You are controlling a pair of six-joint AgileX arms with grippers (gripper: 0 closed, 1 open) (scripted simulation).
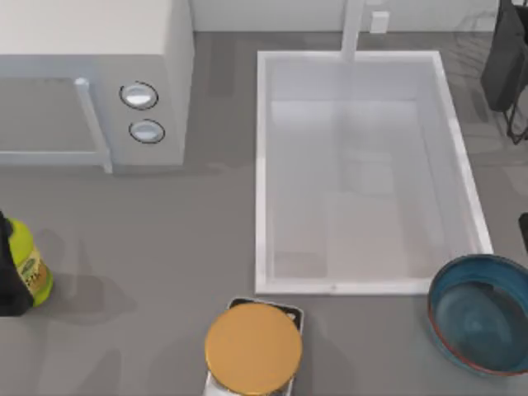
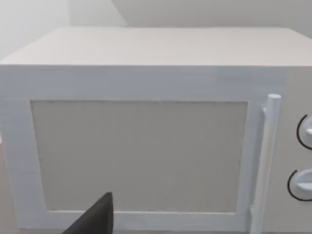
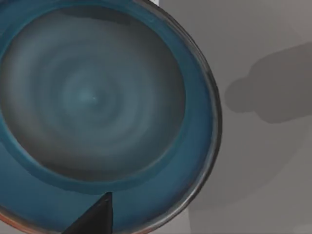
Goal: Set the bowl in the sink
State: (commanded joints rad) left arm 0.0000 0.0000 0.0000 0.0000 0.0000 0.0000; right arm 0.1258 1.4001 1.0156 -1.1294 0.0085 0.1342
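While the bowl (image 1: 481,313) sits on the table just off the sink's (image 1: 262,173) near right corner, the step is still the approach; right gripper (image 3: 92,217) hangs over the bowl's inside near its rim, holding nothing, spread cannot tell; next it must close on the rim, lift, carry over the basin; left gripper (image 2: 95,217) idles facing the microwave (image 2: 146,131).

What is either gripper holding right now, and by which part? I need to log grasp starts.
Nothing is visibly held. The bowl sits on the table beside the sink, outside it; the right wrist camera looks down into it.
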